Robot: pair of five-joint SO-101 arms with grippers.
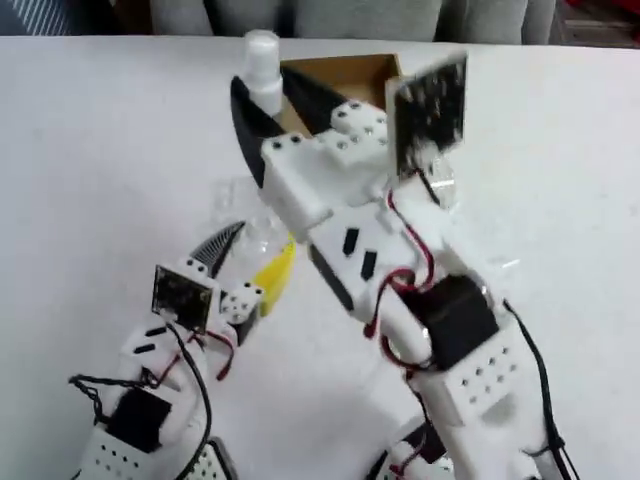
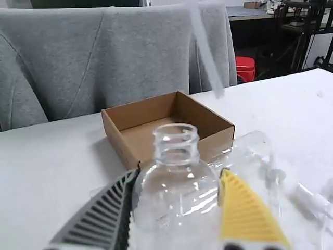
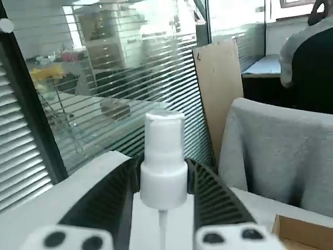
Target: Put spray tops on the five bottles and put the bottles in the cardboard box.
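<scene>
1. Found nothing inside the cardboard box (image 2: pixel 216 136), as far as its floor shows. Judged no bottle boxed yet.
2. Noted the bottle (image 2: pixel 174 192) with a bare, open neck and no spray top fitted. Judged capping under way, early in the task.
3. Saw more clear bottles (image 2: pixel 255 151) lying on the counter (image 1: pixel 100 150) just beside the held one; could not tell how many. Saw also a loose sprayer (image 2: pixel 312 200) lying near them.
4. Left tool (image 2: pixel 181 174): closed on the bottle's body, grey finger on one side and yellow on the other. Holds it upright on the counter just in front of the box.
5. Right tool (image 3: pixel 164 177): clamped on the collar of a spray top (image 3: pixel 164 156) with both black fingers, head upward. Holds it raised by the box's left edge in the high view (image 1: pixel 275 100).
6. Noted a pale tube (image 2: pixel 205 52) slanting above the neck, apart from it. Took it for the spray top's dip tube.
7. Left to do, by judgement: seat this top, cap the others, box all five.
</scene>
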